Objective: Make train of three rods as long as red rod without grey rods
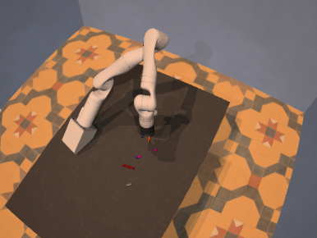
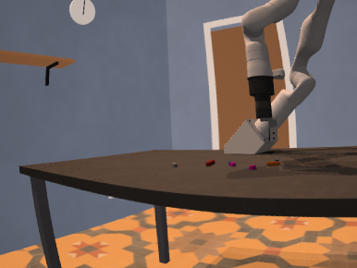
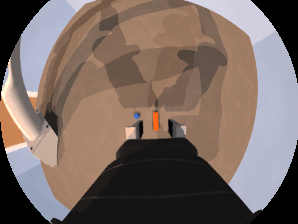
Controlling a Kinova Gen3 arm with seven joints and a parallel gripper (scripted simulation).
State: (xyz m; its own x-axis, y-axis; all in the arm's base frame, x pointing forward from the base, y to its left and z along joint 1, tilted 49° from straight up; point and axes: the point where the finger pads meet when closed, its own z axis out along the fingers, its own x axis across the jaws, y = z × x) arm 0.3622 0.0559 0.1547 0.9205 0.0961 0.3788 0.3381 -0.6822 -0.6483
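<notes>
The dark table (image 1: 82,193) carries everything, with the pale arm (image 1: 149,78) bent over its middle and the arm's block-shaped base (image 1: 78,137) off to the claw's side. The claw (image 1: 147,132) points straight down, its jaws still apart and partly drawn in, gripping nothing. In the wrist view the orange rod (image 3: 154,120) lies lengthwise in the gap ahead of the two fingertips, and a small blue rod (image 3: 137,115) sits just beside it, a little outside one finger. From above, the orange rod (image 1: 149,139) lies just under the claw, a magenta rod (image 1: 154,149) near it, a second magenta rod (image 1: 139,157) further out, then the red rod (image 1: 128,167), and the grey rod (image 1: 129,185) furthest from the claw.
</notes>
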